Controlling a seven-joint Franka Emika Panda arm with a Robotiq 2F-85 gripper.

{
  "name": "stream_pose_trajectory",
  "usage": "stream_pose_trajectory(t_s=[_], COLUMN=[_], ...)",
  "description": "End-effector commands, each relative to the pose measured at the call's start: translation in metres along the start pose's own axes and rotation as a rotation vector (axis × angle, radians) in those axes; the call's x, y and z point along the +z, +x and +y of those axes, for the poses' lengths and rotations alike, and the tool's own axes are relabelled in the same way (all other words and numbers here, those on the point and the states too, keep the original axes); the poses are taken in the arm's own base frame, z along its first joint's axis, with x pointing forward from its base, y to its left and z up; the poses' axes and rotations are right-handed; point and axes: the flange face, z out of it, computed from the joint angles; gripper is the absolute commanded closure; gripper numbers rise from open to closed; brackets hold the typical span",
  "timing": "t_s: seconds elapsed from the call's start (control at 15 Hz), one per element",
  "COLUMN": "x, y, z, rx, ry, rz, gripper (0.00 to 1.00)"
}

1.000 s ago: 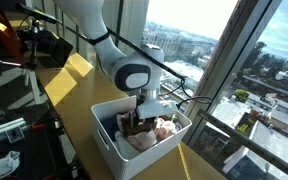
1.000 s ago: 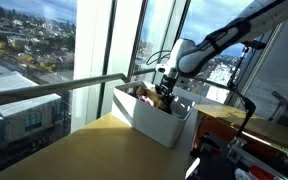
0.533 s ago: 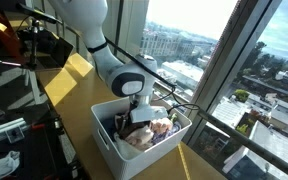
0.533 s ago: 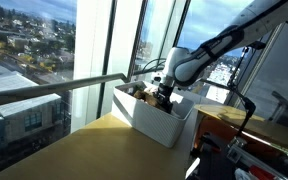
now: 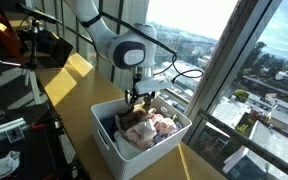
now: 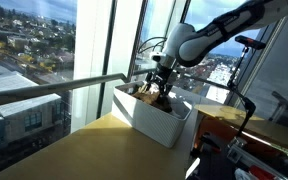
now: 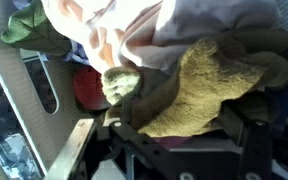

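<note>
The gripper (image 5: 141, 98) is now lifted above the white bin (image 5: 112, 143), jaws spread empty; the tan plush (image 7: 209, 90) is released inside

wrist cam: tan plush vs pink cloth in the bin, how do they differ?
Colour: the tan plush is yellow-brown; the pink cloth is pale pink, washed nearly white in the light.
Surface: the tan plush looks shaggy; the pink cloth looks smooth, with soft folds.
Place: the tan plush fills the lower right of the wrist view; the pink cloth lies above it, running off the top edge.
Shared: both are soft things lying in the white bin.
</note>
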Motion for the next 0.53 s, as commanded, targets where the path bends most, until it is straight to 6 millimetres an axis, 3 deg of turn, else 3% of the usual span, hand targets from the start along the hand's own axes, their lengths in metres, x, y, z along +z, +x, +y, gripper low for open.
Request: stream_pose_trajectory(t_s=[0.0,0.27,0.47], x=[-0.062,-0.096,-0.097], y=[0.028,0.069,0.104], z=[0.000,-0.010,-0.030], rx=[-0.067,-0.132,-0.173], ry=[-0.057,-0.098,-0.091], rz=[-0.005,0.032,0.090], gripper=[0.00,0.00,0.00])
